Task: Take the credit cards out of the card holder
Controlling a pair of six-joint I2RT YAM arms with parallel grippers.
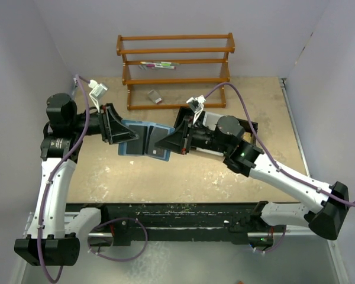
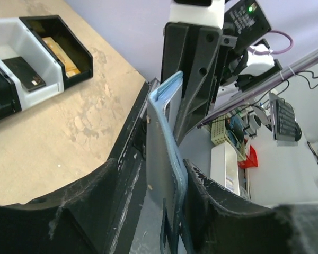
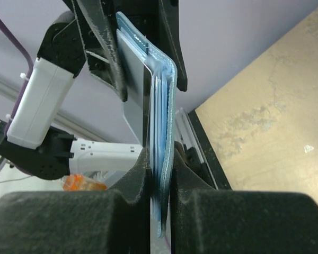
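The teal-blue card holder (image 1: 136,139) hangs spread open above the table between my two grippers. A dark grey credit card (image 1: 158,141) lies on its right half. My right gripper (image 1: 167,145) is shut on that half; in the right wrist view its fingers (image 3: 140,174) pinch the blue layers (image 3: 164,132), and the grey card (image 3: 132,95) stands up beyond them. My left gripper (image 1: 125,136) is at the left half. In the left wrist view the holder (image 2: 167,153) stands edge-on between the jaws of the left gripper (image 2: 149,163), against the right finger (image 2: 206,196), with a gap to the left finger.
A black and white compartment tray (image 2: 69,37) sits on the table behind my right arm (image 1: 248,127), with an orange-brown item (image 2: 63,55) and a dark flat piece (image 2: 24,74) in it. A wooden rack (image 1: 174,80) stands at the back, with a small grey object (image 1: 155,96) inside its bottom frame.
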